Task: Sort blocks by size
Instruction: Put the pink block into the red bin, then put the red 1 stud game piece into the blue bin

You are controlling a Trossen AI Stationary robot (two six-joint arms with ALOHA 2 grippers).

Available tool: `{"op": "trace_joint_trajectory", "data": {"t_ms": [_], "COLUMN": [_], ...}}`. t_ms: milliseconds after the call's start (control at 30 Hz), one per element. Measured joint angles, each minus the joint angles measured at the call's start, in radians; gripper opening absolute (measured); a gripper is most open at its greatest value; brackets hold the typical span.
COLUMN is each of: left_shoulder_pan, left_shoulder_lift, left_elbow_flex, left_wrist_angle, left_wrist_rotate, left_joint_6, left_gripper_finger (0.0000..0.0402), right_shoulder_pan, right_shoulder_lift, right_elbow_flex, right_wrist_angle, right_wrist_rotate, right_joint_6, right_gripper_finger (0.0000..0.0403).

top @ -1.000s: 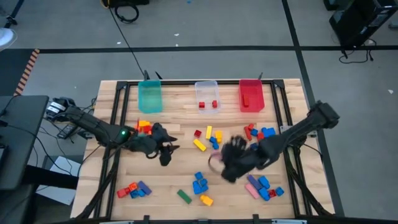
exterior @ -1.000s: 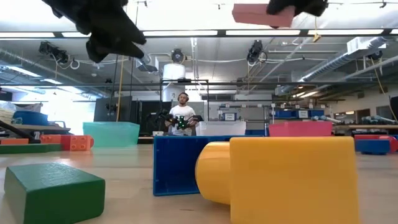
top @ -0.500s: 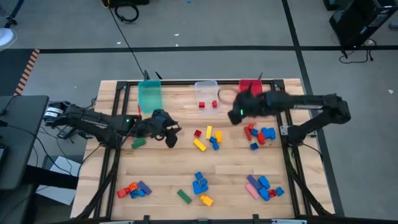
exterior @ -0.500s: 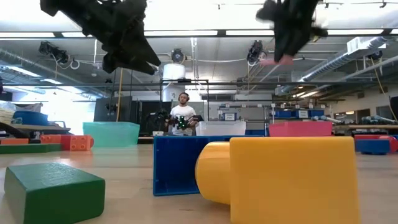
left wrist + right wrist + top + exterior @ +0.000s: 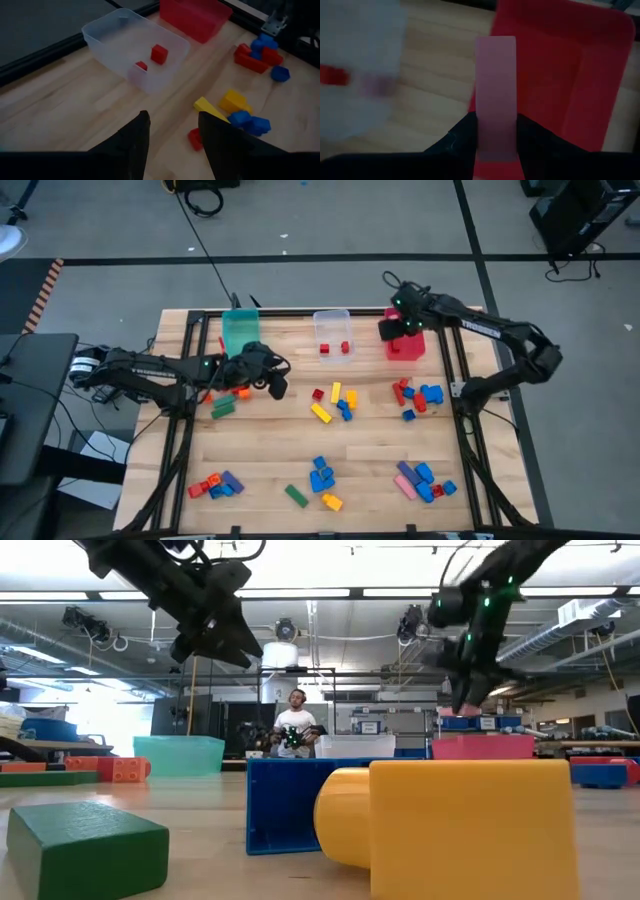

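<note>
A: What sits nearest on the wooden desk [image 5: 270, 465]?

B: At the front edge, a green plastic block [image 5: 296, 496], a yellow block [image 5: 331, 502] and a cluster of blue bricks [image 5: 321, 474]. To the front left lies a small heap of red, orange, blue and purple bricks [image 5: 215, 485]; to the front right, pink, purple and blue bars [image 5: 420, 480].

A: And mid-desk?

B: A loose scatter of red, yellow and blue bricks [image 5: 335, 402] in the centre, with a red-and-blue pile [image 5: 418, 396] to the right. On the left a green bar [image 5: 223, 409] lies beside orange and red pieces [image 5: 232, 393].

A: Where is the left gripper?

B: The left gripper [image 5: 272, 376] hangs over the left-centre, near the teal plastic bin [image 5: 240, 332]. Its jaws stand apart with nothing between them, seen clearly from its wrist camera [image 5: 172, 135].

A: The right one?

B: The right gripper [image 5: 394, 328] is at the far side, above the near-left rim of the red rectangular plastic bin [image 5: 406, 338]. Its jaws are clamped on a long pale pink bar [image 5: 496, 95], which reaches out over the bin's edge.

A: And the back row?

B: Teal bin, then the clear plastic bin [image 5: 332, 334] with two small red cubes [image 5: 334, 348] inside, then the red bin. Beyond the desk, a person [image 5: 293, 725] stands far off in the room.
</note>
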Motion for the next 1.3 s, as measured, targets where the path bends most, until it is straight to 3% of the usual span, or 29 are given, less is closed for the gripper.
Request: {"op": "trace_joint_trajectory", "data": {"t_ms": [233, 433, 533, 700, 1033, 1300], "left_shoulder_pan": [0.024, 0.036, 0.036, 0.036, 0.036, 0.006], "left_shoulder_lift": [0.0, 0.0, 0.0, 0.0, 0.0, -0.03], "left_elbow_flex": [0.0, 0.0, 0.0, 0.0, 0.0, 0.0], "left_wrist_angle": [0.0, 0.009, 0.026, 0.046, 0.041, -0.008], "left_wrist_rotate": [-0.005, -0.006, -0.016, -0.018, -0.018, 0.033], "left_joint_6": [0.0, 0.0, 0.017, 0.101, 0.105, 0.074], "left_gripper_finger": [0.0177, 0.0177, 0.0177, 0.0177, 0.0177, 0.0177], "right_shoulder_pan": [-0.084, -0.086, -0.087, -0.087, -0.059, 0.126], "right_shoulder_lift": [0.148, 0.194, 0.188, 0.134, -0.057, -0.214], "right_elbow_flex": [-0.002, -0.002, -0.002, -0.002, -0.002, -0.002], "right_wrist_angle": [0.004, 0.005, 0.006, 0.012, -0.056, -0.132], "right_wrist_rotate": [-0.053, -0.06, -0.06, -0.06, -0.067, -0.087], "right_joint_6": [-0.046, -0.06, -0.061, -0.061, -0.002, 0.152], "right_gripper_finger": [0.0122, 0.0189, 0.0204, 0.0201, 0.0184, 0.0153]}}
